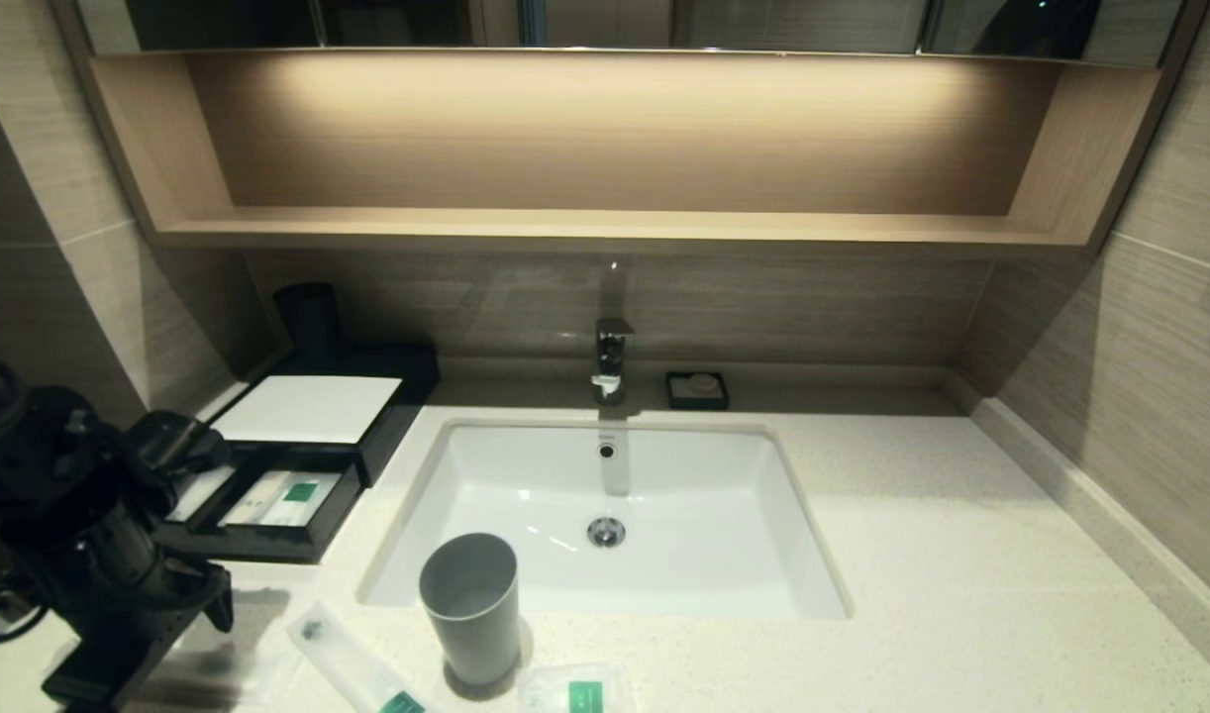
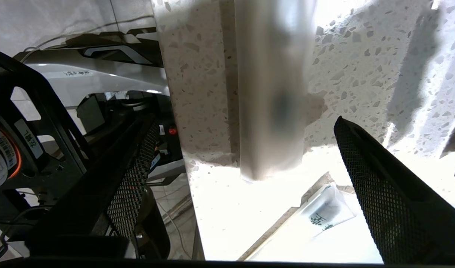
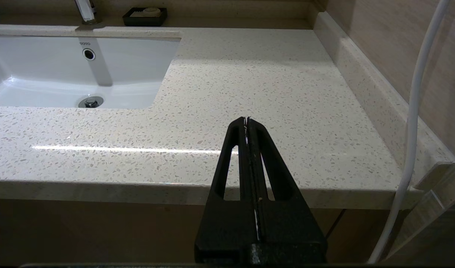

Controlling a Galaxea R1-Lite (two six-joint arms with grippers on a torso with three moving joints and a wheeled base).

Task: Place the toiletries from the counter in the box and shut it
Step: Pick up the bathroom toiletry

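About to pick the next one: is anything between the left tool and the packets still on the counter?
Nothing visible. The left tool hangs open over the counter's front left corner, with a long packet lying just beside it. The grey cup stands between that packet and the small squarish packet.

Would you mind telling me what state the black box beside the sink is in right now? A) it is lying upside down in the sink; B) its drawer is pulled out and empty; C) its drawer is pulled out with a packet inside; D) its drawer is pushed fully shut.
C: in the head view the box has its front drawer pulled out, and a green-labelled packet lies inside it.
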